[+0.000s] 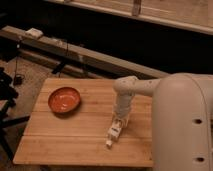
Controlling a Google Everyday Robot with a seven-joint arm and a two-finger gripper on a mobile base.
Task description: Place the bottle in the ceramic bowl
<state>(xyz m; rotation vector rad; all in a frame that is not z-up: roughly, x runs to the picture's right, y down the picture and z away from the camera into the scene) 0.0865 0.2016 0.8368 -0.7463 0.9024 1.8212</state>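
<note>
The ceramic bowl (64, 99) is orange-red and round, and it sits empty on the left part of the wooden table (65, 142). The bottle (113, 133) is small and white with a darker label. It lies tilted on the table right of centre, with its cap pointing towards the front edge. My gripper (120, 121) hangs from the white arm and points down, right at the bottle's upper end. The bottle is well to the right of the bowl, about two bowl-widths away.
My large white arm housing (182, 125) fills the right side over the table's right edge. A long bench or rail (75, 50) runs behind the table. Dark stands and cables (7, 100) are on the floor to the left.
</note>
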